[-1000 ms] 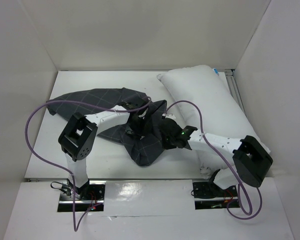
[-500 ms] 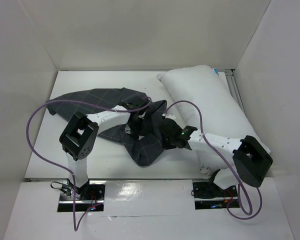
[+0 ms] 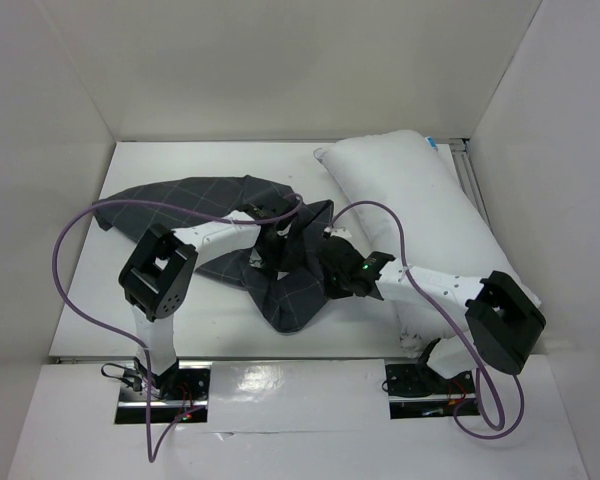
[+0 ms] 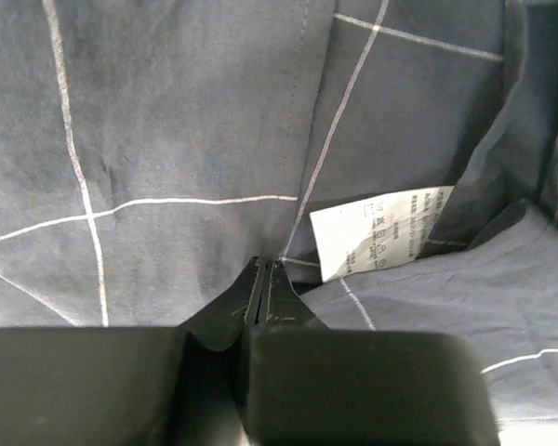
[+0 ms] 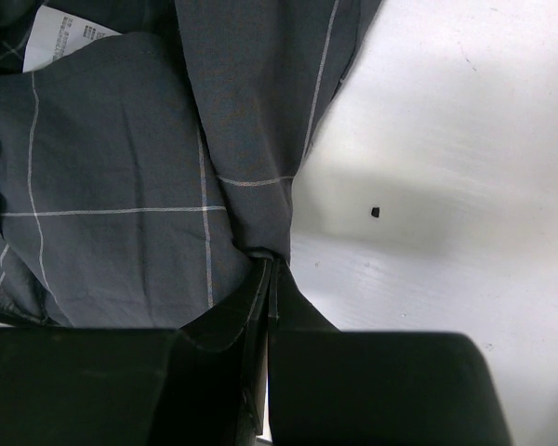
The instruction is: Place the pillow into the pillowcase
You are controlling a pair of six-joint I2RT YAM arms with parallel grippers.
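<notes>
The dark grey checked pillowcase [image 3: 205, 205] lies crumpled across the middle of the table, one end bunched up between both arms. The white pillow [image 3: 420, 205] lies diagonally at the right, apart from the case's opening. My left gripper [image 3: 272, 258] is shut on a fold of the pillowcase [image 4: 167, 167], next to its white care label [image 4: 377, 228]. My right gripper [image 3: 332, 268] is shut on an edge of the pillowcase [image 5: 121, 186], just above the white table [image 5: 446, 186]. The two grippers hold the cloth close together.
White walls enclose the table [image 3: 160, 170] at the back, left and right. Purple cables [image 3: 60, 260] loop from both arms. A metal rail [image 3: 472, 180] runs along the right edge behind the pillow.
The hanging lower lobe of the pillowcase has not visibly moved. Both grippers have stayed nearly in place, the left closing on the cloth and the right still gripping it.
</notes>
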